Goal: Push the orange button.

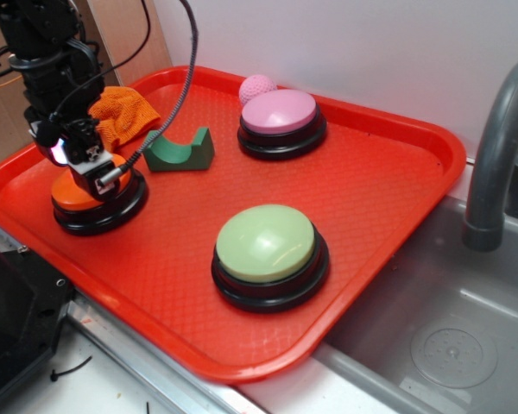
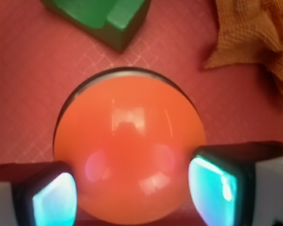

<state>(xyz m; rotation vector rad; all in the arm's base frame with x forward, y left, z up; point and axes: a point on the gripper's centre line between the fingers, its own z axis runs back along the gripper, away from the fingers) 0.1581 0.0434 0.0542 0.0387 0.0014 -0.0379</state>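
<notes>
The orange button [image 1: 76, 197], a glossy orange dome on a black base, sits at the left end of the red tray [image 1: 388, 172]. My gripper [image 1: 97, 169] is directly over it and hides most of the dome in the exterior view. In the wrist view the orange button [image 2: 129, 146] fills the middle, and my gripper [image 2: 138, 190] is open. Its two lit fingertips [image 2: 54, 200] stand at either side of the dome's near part, close against it. Whether they press on the dome I cannot tell.
A pale green button [image 1: 265, 243] sits in the tray's front middle and a pink button [image 1: 279, 112] at the back, a pink ball [image 1: 256, 86] behind it. A green block [image 1: 181, 151] and an orange cloth [image 1: 123, 114] lie just beyond my gripper. A sink [image 1: 466, 336] and faucet [image 1: 501, 147] are at the right.
</notes>
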